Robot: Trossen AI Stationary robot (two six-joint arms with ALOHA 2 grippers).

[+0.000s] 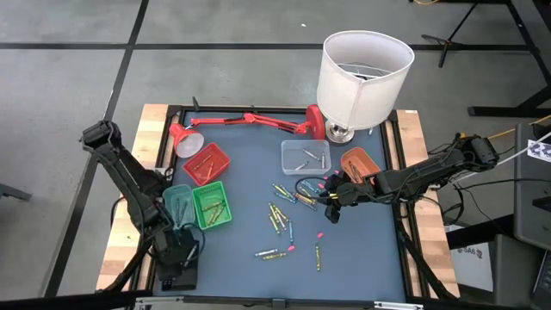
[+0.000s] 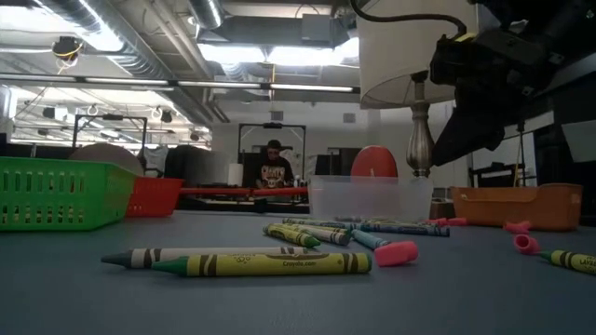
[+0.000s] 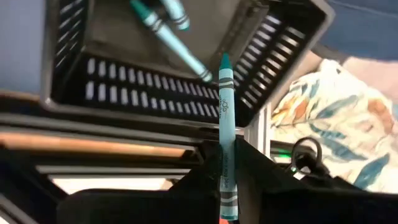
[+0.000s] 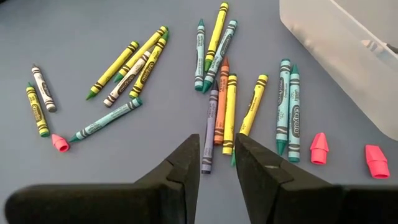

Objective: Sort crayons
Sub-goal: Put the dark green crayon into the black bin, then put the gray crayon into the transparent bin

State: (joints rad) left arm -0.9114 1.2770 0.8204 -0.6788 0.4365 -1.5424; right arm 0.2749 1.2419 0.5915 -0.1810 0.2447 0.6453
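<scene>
Two steps running at once. L gripper [image 3: 227, 186], near table's front-left corner, is clamped on a teal crayon [image 3: 225, 118] w/ its tip over the black tray [image 1: 178, 203]; next move, I'd judge, is release into that tray, where two teal ones already lie. R gripper [image 4: 217, 163] hovers part-open, holding nothing, over loose crayons [image 4: 221, 109] mid-table beside the clear bin [image 1: 305, 157]; it needs to drop & close on one. Readable: "Crayola" on the yellow-green crayon [image 2: 265, 264] in low view.
</scene>
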